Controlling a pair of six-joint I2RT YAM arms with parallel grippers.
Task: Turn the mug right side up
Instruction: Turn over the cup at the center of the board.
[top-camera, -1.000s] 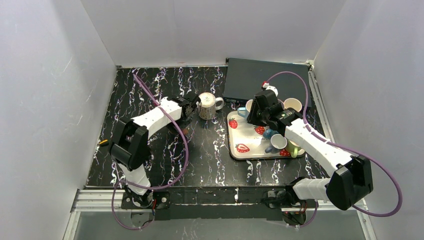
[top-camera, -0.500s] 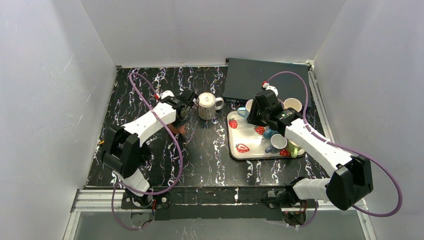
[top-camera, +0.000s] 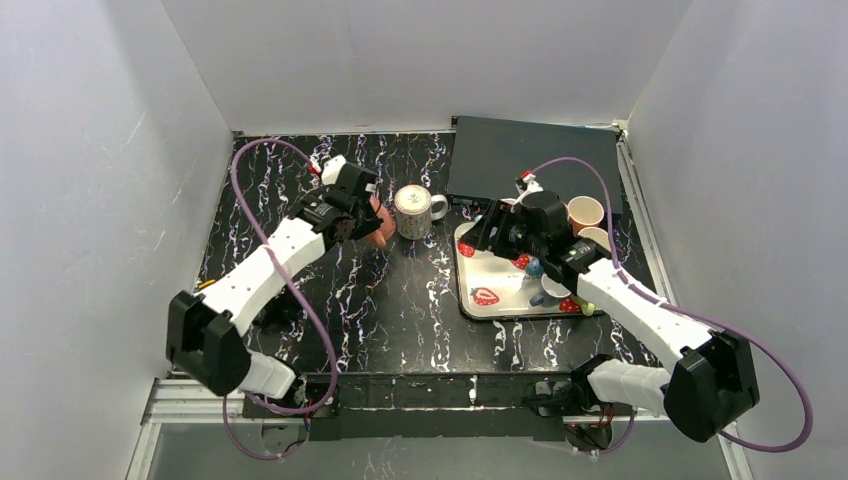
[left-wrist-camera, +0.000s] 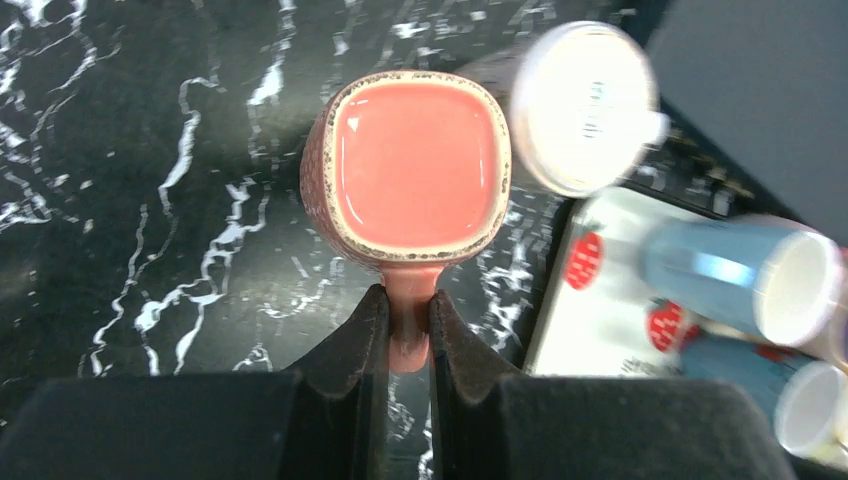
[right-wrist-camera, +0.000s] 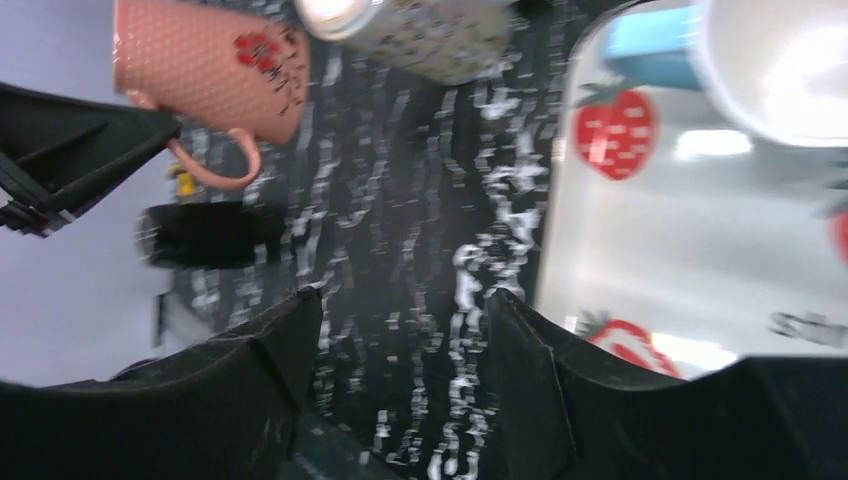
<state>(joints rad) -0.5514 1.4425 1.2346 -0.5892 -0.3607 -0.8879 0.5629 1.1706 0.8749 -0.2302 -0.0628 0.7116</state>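
The left gripper (left-wrist-camera: 408, 335) is clamped on the handle (left-wrist-camera: 408, 300) of the pink mug (left-wrist-camera: 420, 165); its two dark fingers (left-wrist-camera: 350, 350) press this handle from both sides. In the left wrist view the flat base of the mug looks straight to the camera, and the black marbled table (top-camera: 400, 310) is behind it, so the mouth is turned toward the table surface. The base is smooth and pink, and the rim has a rounded square form with small dark speckles. The mug is lifted off the table.

From the top view, the pink mug is in the back middle part of the table, just beside a white flowered mug (top-camera: 412, 210) that stands upside down (its flat base is up, its handle points to the right).

The right gripper (right-wrist-camera: 400, 370) has its fingers wide apart and nothing is between them. It hangs over the left border of the strawberry tray (top-camera: 495, 275), and its camera looks toward the pink mug. On the tray are several other mugs; one blue mug (left-wrist-camera: 720, 270) lies on its side.
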